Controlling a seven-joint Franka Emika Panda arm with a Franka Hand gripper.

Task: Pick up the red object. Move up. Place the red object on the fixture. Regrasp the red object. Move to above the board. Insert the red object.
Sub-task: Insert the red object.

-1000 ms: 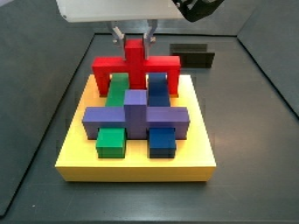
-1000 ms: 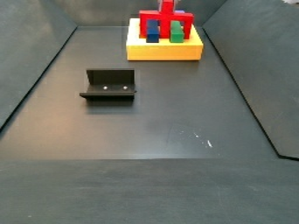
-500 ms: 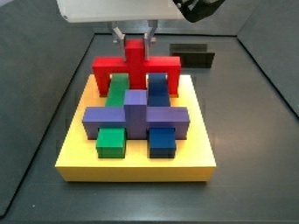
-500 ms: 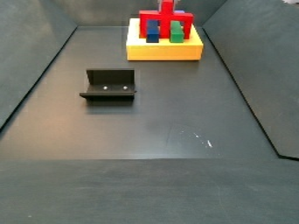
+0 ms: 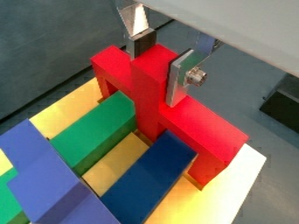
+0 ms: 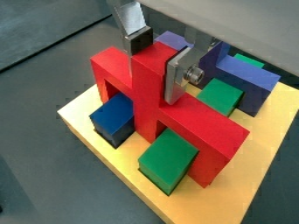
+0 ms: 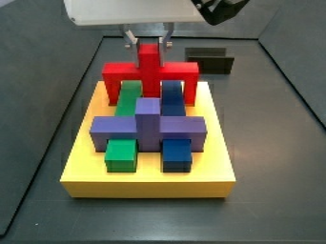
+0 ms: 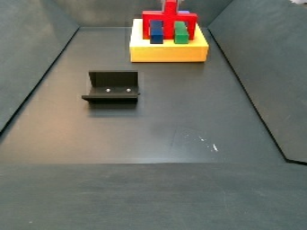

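The red object (image 7: 149, 71) stands at the far end of the yellow board (image 7: 147, 181), its two legs down over a green bar (image 5: 100, 131) and a blue bar (image 5: 146, 175). Its stem points up. My gripper (image 5: 162, 63) is shut on that stem, one dark pad and one silver plate pressed to opposite sides, as both wrist views show (image 6: 156, 59). In a side view the red object (image 8: 170, 20) rises above the board (image 8: 168, 54). The fixture (image 8: 113, 87) sits bare on the floor, well away from the gripper.
A purple cross-shaped block (image 7: 147, 124) fills the board's middle, with a green block (image 7: 121, 152) and a blue block (image 7: 176, 152) in front of it. The fixture (image 7: 211, 60) lies behind the board's right corner. Dark walls ring the floor.
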